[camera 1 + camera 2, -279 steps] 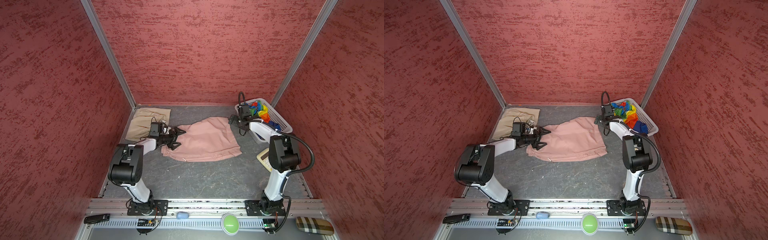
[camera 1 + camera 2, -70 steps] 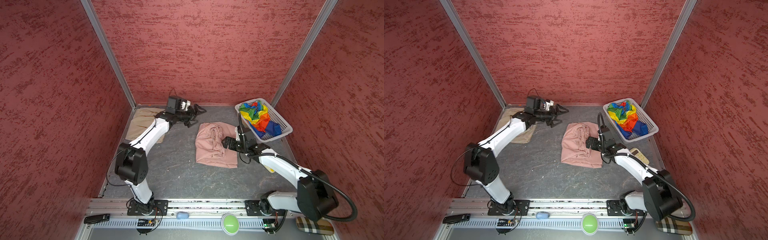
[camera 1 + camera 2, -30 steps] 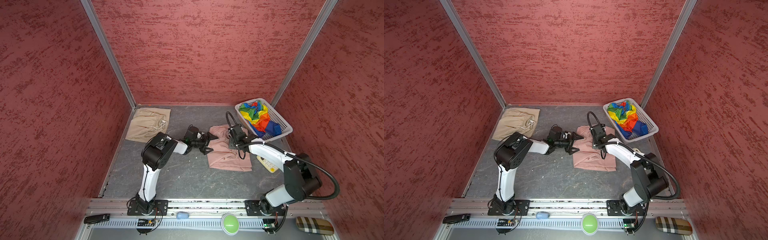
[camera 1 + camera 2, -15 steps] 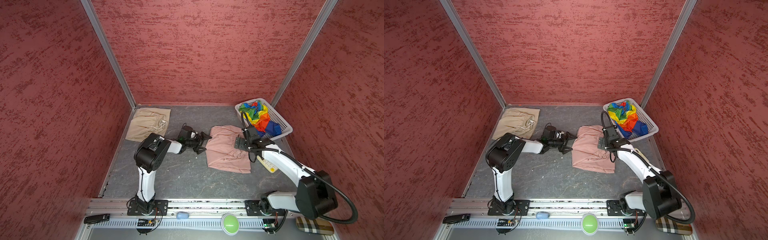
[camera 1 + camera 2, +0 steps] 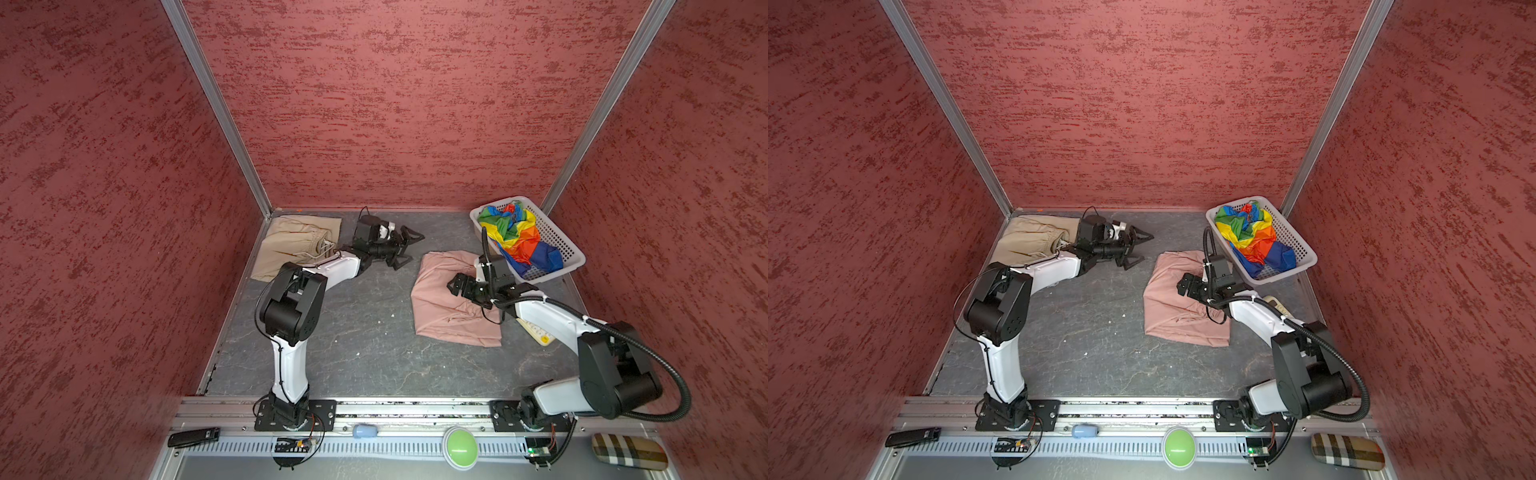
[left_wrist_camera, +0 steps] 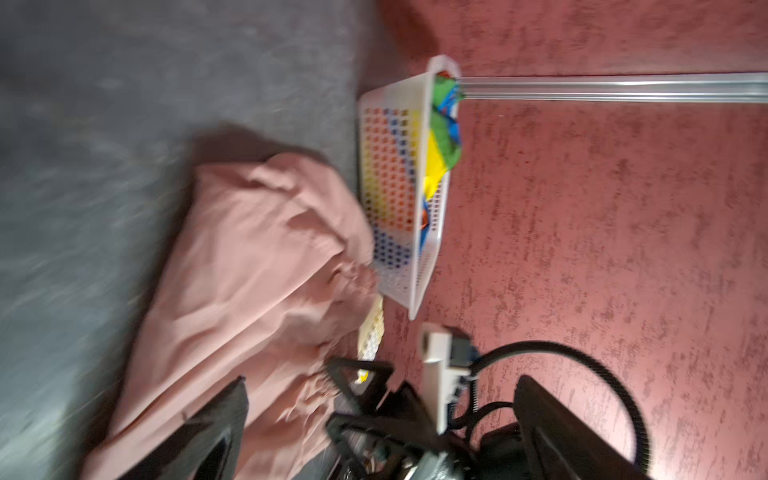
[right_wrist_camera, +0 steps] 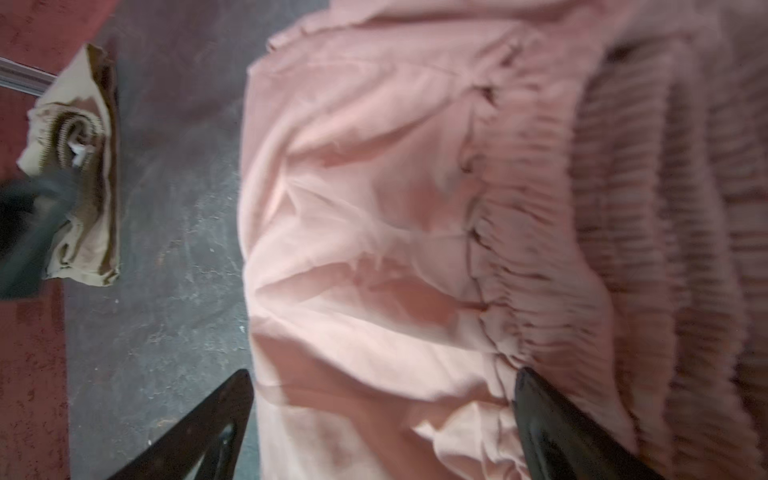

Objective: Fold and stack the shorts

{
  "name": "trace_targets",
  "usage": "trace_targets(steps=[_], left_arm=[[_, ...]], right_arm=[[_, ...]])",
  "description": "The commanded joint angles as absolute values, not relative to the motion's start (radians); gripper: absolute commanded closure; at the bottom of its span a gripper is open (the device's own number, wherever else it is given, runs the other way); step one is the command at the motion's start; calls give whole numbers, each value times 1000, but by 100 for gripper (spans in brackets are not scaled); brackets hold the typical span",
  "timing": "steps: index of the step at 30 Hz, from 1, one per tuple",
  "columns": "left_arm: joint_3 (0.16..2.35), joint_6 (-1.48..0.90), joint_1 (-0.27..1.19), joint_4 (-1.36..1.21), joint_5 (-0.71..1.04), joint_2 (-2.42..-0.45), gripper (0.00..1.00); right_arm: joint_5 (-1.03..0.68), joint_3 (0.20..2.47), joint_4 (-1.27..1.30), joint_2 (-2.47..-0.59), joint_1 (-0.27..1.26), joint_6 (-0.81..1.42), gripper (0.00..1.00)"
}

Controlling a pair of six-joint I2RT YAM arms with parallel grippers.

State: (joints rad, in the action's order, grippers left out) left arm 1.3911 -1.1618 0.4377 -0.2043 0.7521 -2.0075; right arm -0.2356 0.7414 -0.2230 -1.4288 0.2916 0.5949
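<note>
While both arms reached out over the dark tabletop (image 5: 365, 345), you had neither end effector grasping anything. Your left end effector (image 5: 409, 248) stood with its jaws spread wide and empty above bare tabletop, between the beige shorts (image 5: 291, 245) and the dusty pink shorts (image 5: 440, 309), clear of both. The left wrist view was blurred, but it showed the same wide gap.

Your right end effector (image 5: 1185, 286) was also released. In the right wrist view its two fingers (image 7: 226, 409) stood wide apart over the pink cloth, near the gathered waistband. You could not tell from the pictures whether the tips touched the fabric.

The dusty pink shorts lay in a rumpled, roughly folded rectangle right of the tabletop's middle, just beside the white basket (image 5: 559, 245), waistband side toward your right arm. The beige shorts lay folded flat in the far left corner, their drawstring showing at the edge nearest your left wrist. The rainbow-striped shorts (image 5: 1252, 237) sat crumpled inside the basket at the far right corner, well apart from the beige pair.
</note>
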Motion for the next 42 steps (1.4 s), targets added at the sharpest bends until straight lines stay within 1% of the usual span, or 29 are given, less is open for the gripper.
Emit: trace_targets(steps=[1, 7, 10, 16, 19, 24, 28, 31, 34, 37, 38, 40, 42], left_arm=[[1466, -1141, 490, -153, 803, -2155, 1], [1616, -1154, 542, -178, 826, -2343, 1], [1661, -1150, 541, -172, 800, -2406, 1], [1745, -1113, 496, -121, 745, -2478, 1], [1785, -1090, 470, -79, 726, -2509, 1], [1882, -1069, 453, -19, 735, -2576, 1], [1911, -1051, 437, 13, 732, -2579, 1], [1880, -1052, 410, -6, 754, -2530, 1], [1792, -1024, 390, -40, 799, -2400, 1], [1719, -934, 382, 29, 830, -2256, 1], [1675, -911, 382, 54, 837, -2209, 1], [1557, -919, 391, 25, 852, -2125, 1], [1408, -987, 415, -83, 880, -2052, 1]], right_arm=[[-269, 706, -158, -1402, 281, 576, 1], [-288, 666, -137, -1410, 282, 556, 1], [-275, 651, -152, -1413, 282, 547, 1], [-212, 590, -203, -1373, 279, 542, 1], [-208, 561, -223, -1340, 274, 543, 1], [-210, 541, -250, -1294, 264, 543, 1], [-206, 546, -290, -1259, 264, 533, 1], [-202, 566, -338, -1213, 262, 524, 1], [-181, 603, -392, -1149, 254, 529, 1], [-167, 636, -410, -1130, 227, 533, 1], [-168, 651, -407, -1143, 224, 529, 1], [-150, 684, -413, -1183, 221, 526, 1], [-121, 708, -414, -1206, 214, 527, 1]])
